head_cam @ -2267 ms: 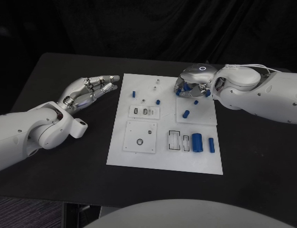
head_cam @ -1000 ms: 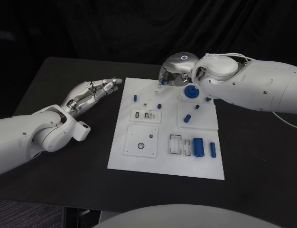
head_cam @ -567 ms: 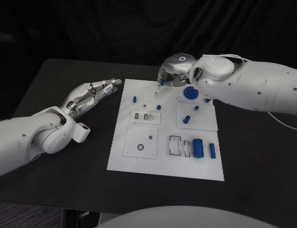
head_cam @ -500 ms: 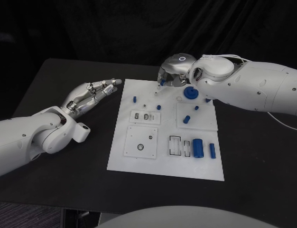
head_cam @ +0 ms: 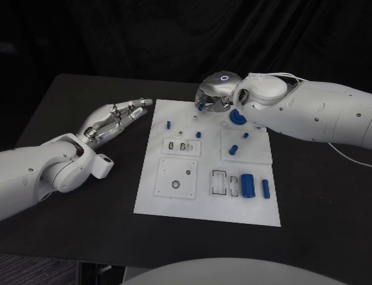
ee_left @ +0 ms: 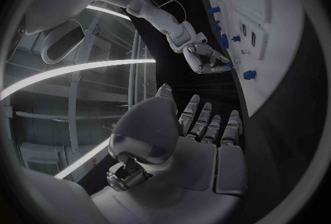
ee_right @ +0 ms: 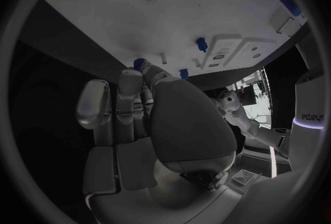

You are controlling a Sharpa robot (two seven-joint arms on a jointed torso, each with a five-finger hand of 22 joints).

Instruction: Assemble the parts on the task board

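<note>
Right hand (head_cam: 213, 98) is at the far edge of the task board (head_cam: 207, 205), fingers curled down; the right wrist view shows a small blue part (ee_right: 140, 63) pinched at its fingertips (ee_right: 153, 76), right next to a thin bare pin (ee_right: 163, 58) on the board, so I read this as mid-placement of that part, not yet seated. Left hand (head_cam: 113, 119) holds nothing, fingers straight and slightly apart, held well above the black table (head_cam: 66, 107) just beside the board's left edge, off the work. Progress looks early-to-middle: a blue gear (head_cam: 236, 117) sits near the far edge, a few short blue pegs stand on the far half, but two blue cylinders (head_cam: 247, 184) lie loose on the near right of the board and the rectangular slots (head_cam: 222, 180) beside them, plus the square plate with a hole (head_cam: 176, 174), look unfilled. Most of the assembly is still to do, judging by that. View differences: the head camera gives the whole board layout and also shows the pinch; the right wrist camera exposes the held part and pin; the left wrist camera shows the left palm (ee_left: 207, 152) with nothing in it and the right hand (ee_left: 207, 58) at the board edge from the side.
</note>
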